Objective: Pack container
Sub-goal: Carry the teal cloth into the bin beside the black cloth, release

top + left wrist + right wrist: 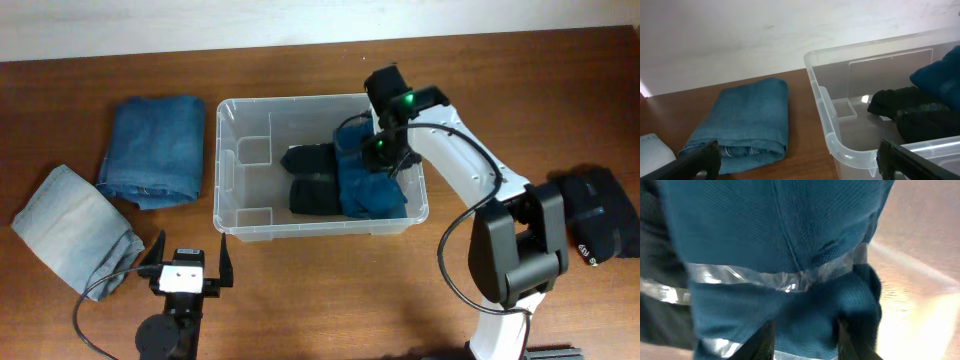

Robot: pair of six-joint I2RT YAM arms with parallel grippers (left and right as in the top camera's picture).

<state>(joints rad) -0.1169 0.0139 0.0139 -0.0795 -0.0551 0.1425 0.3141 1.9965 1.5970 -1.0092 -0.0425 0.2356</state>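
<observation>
The container is a clear plastic bin at the table's middle; its near corner shows in the left wrist view. Inside lie black garments and a blue garment with silver reflective stripes. My right gripper reaches down into the bin's right half, and its two dark fingers pinch a fold of the blue cloth. My left gripper stands open and holds nothing, in front of the bin's near left corner.
A folded blue denim piece lies left of the bin. A folded light denim piece sits at the front left. A dark garment lies at the far right, beside the right arm's base.
</observation>
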